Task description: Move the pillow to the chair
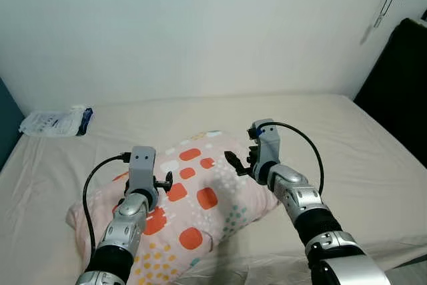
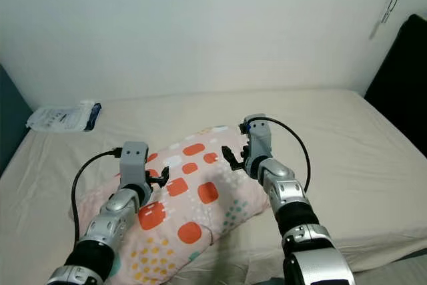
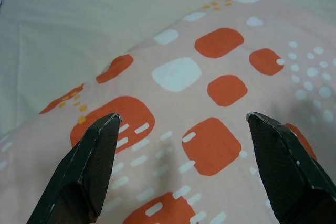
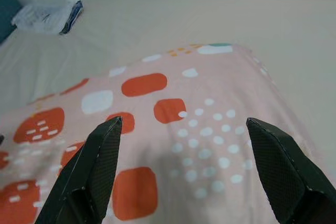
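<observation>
The pillow [image 1: 193, 198] lies on the bed [image 1: 360, 165], its long axis running diagonally from near-left to far-right. From the head views we see our left gripper [image 1: 162, 182] over its near-left part and our right gripper [image 1: 235, 162] by the far-right end, both about equally close; no chair is in sight, and a plastic packet [image 1: 57, 122] sits at the bed's far left corner. In the left wrist view, our left gripper's fingers [image 3: 86, 166] stand wide apart well above the fabric. In the right wrist view, our right gripper's fingers [image 4: 92, 166] likewise gape over the dotted end, holding nothing.
</observation>
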`<state>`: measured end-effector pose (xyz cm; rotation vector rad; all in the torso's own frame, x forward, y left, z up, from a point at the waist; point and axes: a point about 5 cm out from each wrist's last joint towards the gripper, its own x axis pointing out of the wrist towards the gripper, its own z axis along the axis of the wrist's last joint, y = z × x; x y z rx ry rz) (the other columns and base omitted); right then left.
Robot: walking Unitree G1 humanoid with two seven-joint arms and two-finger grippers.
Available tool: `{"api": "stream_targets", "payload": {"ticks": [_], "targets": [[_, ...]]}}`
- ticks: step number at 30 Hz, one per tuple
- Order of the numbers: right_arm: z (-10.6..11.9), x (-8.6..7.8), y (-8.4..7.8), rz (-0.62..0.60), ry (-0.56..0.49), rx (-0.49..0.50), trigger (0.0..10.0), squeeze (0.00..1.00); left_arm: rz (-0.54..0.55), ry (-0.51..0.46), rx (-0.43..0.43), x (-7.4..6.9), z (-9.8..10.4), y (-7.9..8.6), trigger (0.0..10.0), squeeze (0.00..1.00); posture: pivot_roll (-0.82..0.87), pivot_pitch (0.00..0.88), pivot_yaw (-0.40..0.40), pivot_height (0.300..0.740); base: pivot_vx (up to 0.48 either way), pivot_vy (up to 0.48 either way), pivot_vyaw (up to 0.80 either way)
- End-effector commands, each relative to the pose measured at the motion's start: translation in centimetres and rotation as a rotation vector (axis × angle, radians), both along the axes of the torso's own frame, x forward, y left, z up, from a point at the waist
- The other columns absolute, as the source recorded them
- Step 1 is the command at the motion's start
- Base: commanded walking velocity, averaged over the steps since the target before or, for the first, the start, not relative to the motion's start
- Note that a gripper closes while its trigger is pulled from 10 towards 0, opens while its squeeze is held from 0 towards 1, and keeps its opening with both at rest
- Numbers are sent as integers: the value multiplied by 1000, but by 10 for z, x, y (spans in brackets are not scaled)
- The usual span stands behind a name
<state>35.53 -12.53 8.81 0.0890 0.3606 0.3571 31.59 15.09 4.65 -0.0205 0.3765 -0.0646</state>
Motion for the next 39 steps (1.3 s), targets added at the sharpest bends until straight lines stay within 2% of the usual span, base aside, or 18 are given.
{"api": "stream_targets", "payload": {"ticks": [1, 2, 3, 6, 7, 8, 9, 11, 15, 17, 23, 24, 28, 29, 30, 33, 39], "targets": [[-2, -2, 3, -16, 3, 18, 10000, 0, -12, 3, 45, 1, 0, 2, 10000, 0, 86, 0, -18, 740, 0, 0, 0], [-5, -3, 6, -22, 10, 24, 10000, 0, -51, -22, 107, 0, 1, 0, 10000, 0, 95, 0, -24, 740, 0, 0, 0], [-6, -3, 7, -23, 12, 26, 10000, 0, -60, -28, 121, 0, 1, 0, 10000, 0, 95, 0, -24, 740, 0, 0, 0], [-8, -4, 9, -22, 17, 29, 10000, 0, -50, -23, 97, -2, 0, 0, 10000, 0, 98, 0, -26, 740, 0, 0, 0], [-10, -5, 10, -9, 12, 5, 10000, 0, -19, -19, 49, -3, 0, 1, 10000, 0, 94, 0, -21, 740, 0, 0, 0], [-10, -5, 10, -9, 12, 5, 10000, 0, -19, -19, 49, -3, 0, 1, 10000, 0, 94, 0, -21, 740, 0, 0, 0], [-12, -7, 11, -5, 7, -15, 10000, 0, 15, -9, -3, -5, -1, 4, 10000, 0, 88, 0, -14, 740, 0, 0, 0], [-14, -8, 7, -51, 19, 6, 10000, 0, 6, 11, 22, -7, -7, 6, 10000, 0, 95, 0, -24, 740, 0, 0, 0], [-15, -9, 7, -74, 31, 43, 10000, 0, -33, -4, 38, -7, -4, 1, 10000, 0, 110, 0, -36, 740, 0, 0, 0], [-18, -10, 13, -54, 44, 35, 10000, 0, -60, -11, 82, -7, -3, -1, 10000, 0, 125, 0, -41, 740, 0, 0, 0], [-19, -12, 22, -45, 42, 56, 10000, 0, 4, -3, 23, -12, -5, 3, 10000, 0, 121, 0, -35, 740, 0, 0, 0], [-19, -13, 23, -51, 42, 81, 10000, 0, 38, -23, 28, -13, -4, 8, 10000, 0, 102, 0, -9, 740, 0, 0, 0], [-22, -17, 22, -63, 31, 130, 10000, 0, 91, -48, 42, -14, -5, 16, 10000, 0, 98, 0, 0, 740, 0, 0, 0], [-22, -18, 22, -65, 30, 132, 10000, 0, 92, -47, 43, -14, -5, 17, 10000, 0, 98, 0, 0, 740, 0, 0, 0], [-22, -18, 20, -84, 31, 144, 10000, 0, 46, -52, 79, -13, -5, 15, 10000, 0, 118, 0, -20, 740, 0, 0, 0], [-25, -19, 17, -97, 39, 156, 10000, 0, 18, -78, 85, -8, 0, 14, 10000, 0, 128, 0, -23, 740, 0, 0, 0], [-30, -19, 15, -119, 52, 150, 10000, 0, 31, -33, 64, -16, -9, 13, 10000, 0, 121, 0, 4, 740, 0, 0, 0]]}}
